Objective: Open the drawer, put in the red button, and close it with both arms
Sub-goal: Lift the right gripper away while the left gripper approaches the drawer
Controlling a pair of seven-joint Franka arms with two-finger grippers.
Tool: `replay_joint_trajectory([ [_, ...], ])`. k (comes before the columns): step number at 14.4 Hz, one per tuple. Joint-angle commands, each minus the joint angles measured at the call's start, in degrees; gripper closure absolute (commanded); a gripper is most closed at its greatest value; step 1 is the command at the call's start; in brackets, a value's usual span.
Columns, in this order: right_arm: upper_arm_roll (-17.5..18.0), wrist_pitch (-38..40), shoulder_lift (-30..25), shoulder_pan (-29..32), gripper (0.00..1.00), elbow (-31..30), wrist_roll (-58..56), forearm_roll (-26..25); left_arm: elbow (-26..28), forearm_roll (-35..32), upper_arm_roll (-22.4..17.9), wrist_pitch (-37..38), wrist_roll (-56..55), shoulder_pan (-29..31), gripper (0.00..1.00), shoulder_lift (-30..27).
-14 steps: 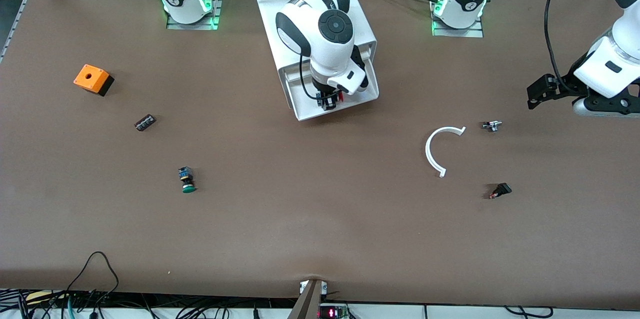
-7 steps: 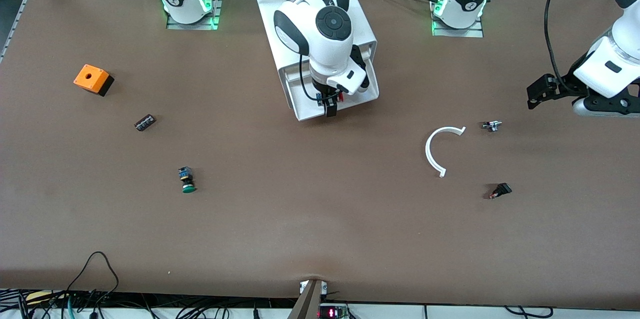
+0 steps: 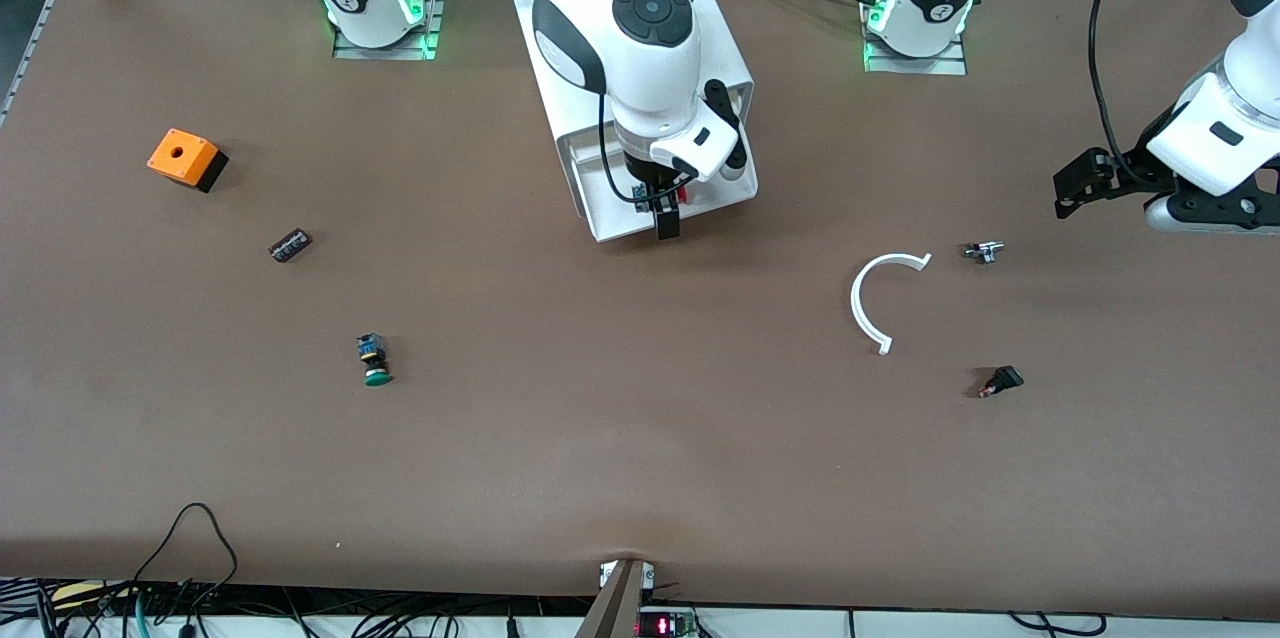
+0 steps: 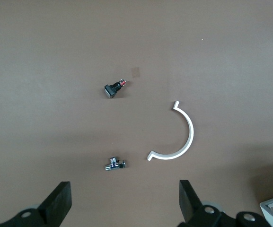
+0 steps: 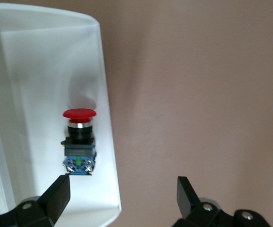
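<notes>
The red button [image 5: 79, 142] lies in the open drawer [image 3: 610, 218] near the surface's top edge; small, rigid, light, best gripped across its black body. The right end effector [image 5: 119, 196] hovers above, spread wide, empty. The left end effector [image 4: 124, 201] waits wide open near the surface's edge

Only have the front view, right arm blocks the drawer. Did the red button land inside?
Observer: Yes. The right wrist view shows the red button lying on the floor of the open drawer, free of any grip.
Operator: Right gripper state?
Observer: The right gripper is open, over the drawer's front wall.
Operator: And the left?
Observer: The left gripper is open too, waiting over bare table by the white arc.
</notes>
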State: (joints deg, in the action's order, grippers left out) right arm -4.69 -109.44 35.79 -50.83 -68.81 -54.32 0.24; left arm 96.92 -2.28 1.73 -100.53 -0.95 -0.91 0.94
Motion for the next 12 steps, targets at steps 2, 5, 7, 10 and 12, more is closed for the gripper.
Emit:
replay_joint_trajectory([
  [2, 0.2, 2.6, -3.3, 3.4, 0.00, 0.4, -0.1, 4.8, 0.4, 0.5, -0.1, -0.1, 1.0, -0.1, 0.00, -0.6],
  [5, 0.2, 3.3, -5.9, 5.7, 0.00, 0.4, 0.0, 7.7, -0.1, 0.8, -0.1, -0.1, 0.5, -0.1, 0.00, -0.6],
  [7, 0.3, 4.0, -8.2, 7.0, 0.00, 0.5, 0.7, 7.8, -0.2, 1.3, -0.1, -0.1, 0.4, -0.4, 0.00, -0.5],
  [10, 0.5, 7.1, -10.7, 9.7, 0.00, 0.8, 6.1, 9.8, -1.0, 1.4, -0.1, 2.1, -1.2, -0.4, 0.00, -0.4],
  [12, 0.7, 9.1, -12.2, 11.7, 0.00, 1.7, 9.6, 9.8, -1.0, 1.8, -0.1, 4.6, -3.4, -0.5, 0.00, -0.2],
])
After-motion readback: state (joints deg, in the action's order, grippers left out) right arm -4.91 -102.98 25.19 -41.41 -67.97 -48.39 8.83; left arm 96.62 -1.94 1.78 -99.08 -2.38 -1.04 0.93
